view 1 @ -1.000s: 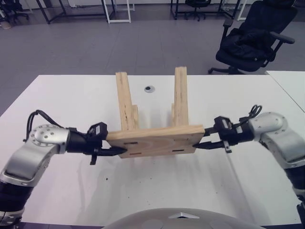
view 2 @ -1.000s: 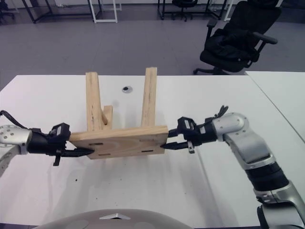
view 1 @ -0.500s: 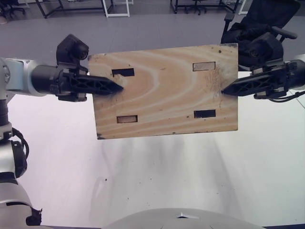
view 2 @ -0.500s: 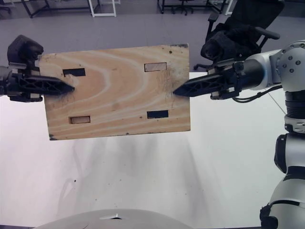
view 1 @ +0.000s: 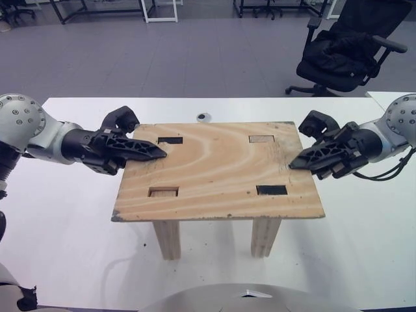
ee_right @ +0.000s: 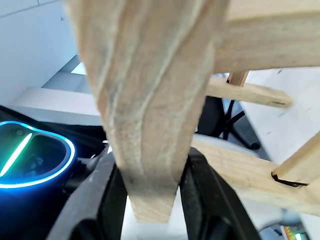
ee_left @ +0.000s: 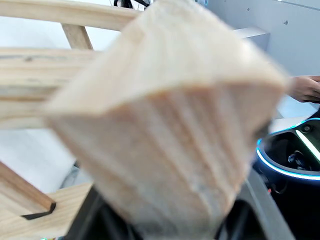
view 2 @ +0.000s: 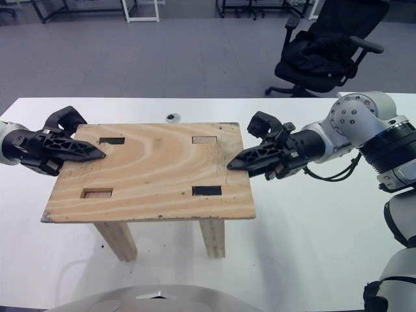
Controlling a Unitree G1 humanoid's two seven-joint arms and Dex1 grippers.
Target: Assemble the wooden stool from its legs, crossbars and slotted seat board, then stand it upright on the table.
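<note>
Both hands (view 1: pixel 160 153) (view 1: pixel 293 165) grip seat board (view 1: pixel 218 168); wrist views reveal crossbars (ee_right: pixel 248 93).

A black office chair (view 1: pixel 383 19) stands on the grey floor (view 1: pixel 195 58) beyond the far right corner of the white table (view 1: pixel 65 221), with a dark garment (view 1: pixel 338 49) heaped on its seat. 1 small round grommet (view 1: pixel 204 119) sits in the tabletop near its far edge. Metal frame legs (view 1: pixel 159 12) stand at the back of the room.
</note>
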